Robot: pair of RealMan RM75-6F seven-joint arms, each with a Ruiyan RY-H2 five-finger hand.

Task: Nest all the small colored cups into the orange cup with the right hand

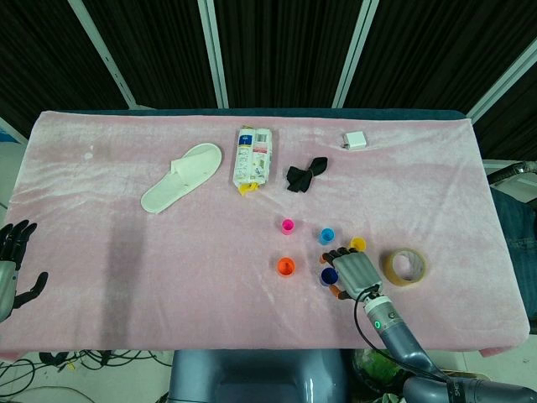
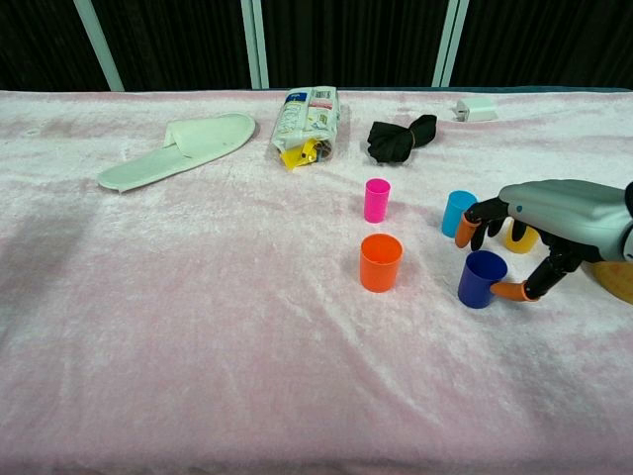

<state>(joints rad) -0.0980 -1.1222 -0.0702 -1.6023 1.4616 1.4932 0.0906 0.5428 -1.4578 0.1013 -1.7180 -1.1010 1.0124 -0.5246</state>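
The orange cup (image 1: 286, 267) (image 2: 381, 262) stands upright near the table's middle. Behind it is a pink cup (image 1: 288, 226) (image 2: 377, 200); a light blue cup (image 1: 327, 236) (image 2: 457, 213) and a yellow cup (image 1: 358, 245) (image 2: 521, 237) stand further right. A dark blue cup (image 1: 327, 275) (image 2: 481, 279) rests on the cloth right of the orange one. My right hand (image 1: 354, 273) (image 2: 559, 223) reaches over it, fingers spread above its far side and the thumb tip at its right wall. My left hand (image 1: 13, 260) hangs at the table's left edge, fingers apart, holding nothing.
A roll of tape (image 1: 404, 267) lies just right of the right hand. At the back of the pink cloth lie a white slipper (image 1: 181, 176), a snack packet (image 1: 252, 156), a black cloth bundle (image 1: 305, 175) and a white charger (image 1: 354, 140).
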